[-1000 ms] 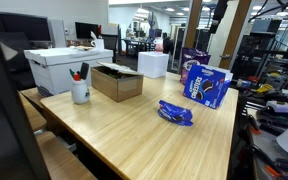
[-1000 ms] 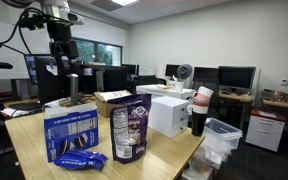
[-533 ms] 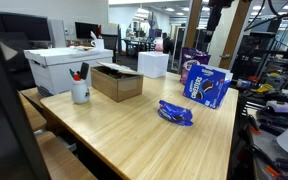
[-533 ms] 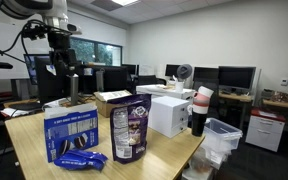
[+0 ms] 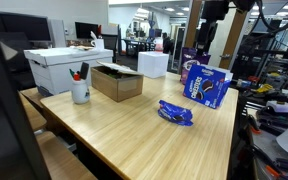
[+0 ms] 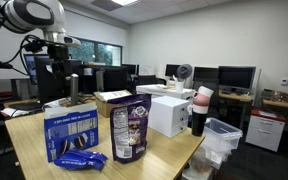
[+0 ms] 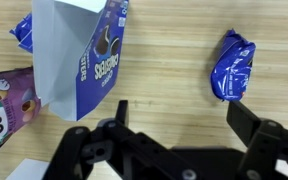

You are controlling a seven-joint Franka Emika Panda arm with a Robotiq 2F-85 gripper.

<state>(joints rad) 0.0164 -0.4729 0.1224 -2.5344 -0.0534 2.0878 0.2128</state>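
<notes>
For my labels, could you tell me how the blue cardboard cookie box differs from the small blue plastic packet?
The blue cardboard cookie box stands upright; the small blue plastic packet lies flat. The box is rigid and far larger; the packet is soft and crinkled. Both are blue and rest on the wooden table.

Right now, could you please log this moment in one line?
gripper open, empty | above table | nearest: blue cookie box, blue packet

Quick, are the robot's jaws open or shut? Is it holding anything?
Gripper: open, jaws wide apart, holding nothing; the blue cookie box and blue packet sit untouched on the table below.
</notes>
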